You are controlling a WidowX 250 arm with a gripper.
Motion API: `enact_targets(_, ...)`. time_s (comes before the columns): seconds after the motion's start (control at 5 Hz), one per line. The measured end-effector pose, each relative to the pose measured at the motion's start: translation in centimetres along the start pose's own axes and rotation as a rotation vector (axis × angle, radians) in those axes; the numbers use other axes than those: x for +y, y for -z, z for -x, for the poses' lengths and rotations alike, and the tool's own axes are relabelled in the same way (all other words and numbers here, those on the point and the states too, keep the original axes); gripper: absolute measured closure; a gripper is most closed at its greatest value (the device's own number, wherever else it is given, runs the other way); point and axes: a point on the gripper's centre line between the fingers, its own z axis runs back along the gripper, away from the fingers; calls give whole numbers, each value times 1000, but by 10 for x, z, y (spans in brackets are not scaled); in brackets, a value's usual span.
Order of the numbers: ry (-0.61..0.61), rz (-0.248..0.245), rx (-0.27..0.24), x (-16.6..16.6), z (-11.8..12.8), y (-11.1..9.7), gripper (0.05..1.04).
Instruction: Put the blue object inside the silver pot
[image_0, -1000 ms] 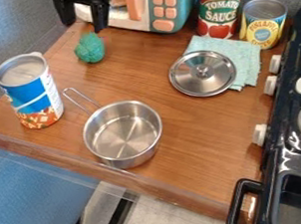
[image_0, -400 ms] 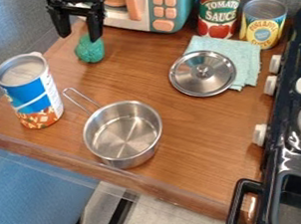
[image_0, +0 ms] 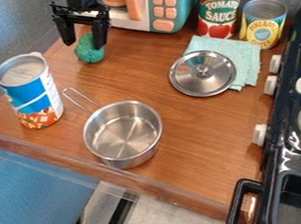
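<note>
My black gripper hangs at the upper left, open, its fingers spread over the blue-green object. That object is a small bumpy lump on the wooden counter, and its upper part lies partly behind the right finger. I cannot tell whether the fingers touch it. The silver pot stands upright near the counter's front edge, with its wire handle pointing to the upper left and nothing inside.
A blue-labelled can stands left of the pot. A metal lid rests partly on a light cloth. Behind are a toy microwave, a red can and a yellow can; a black stove borders the right.
From the top edge, my gripper has come down and slightly toward the viewer, lower around the blue-green object. It was open throughout, and the object and pot have stayed put.
</note>
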Motion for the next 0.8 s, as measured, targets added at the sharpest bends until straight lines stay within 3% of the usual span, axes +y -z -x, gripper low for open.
enact_targets(0.2,-13,1,-2,-1,-1,0,212)
enact_targets(0.4,-19,6,-5,-2,-2,0,458)
enact_targets(0.8,0,14,-9,-5,-2,-1,473)
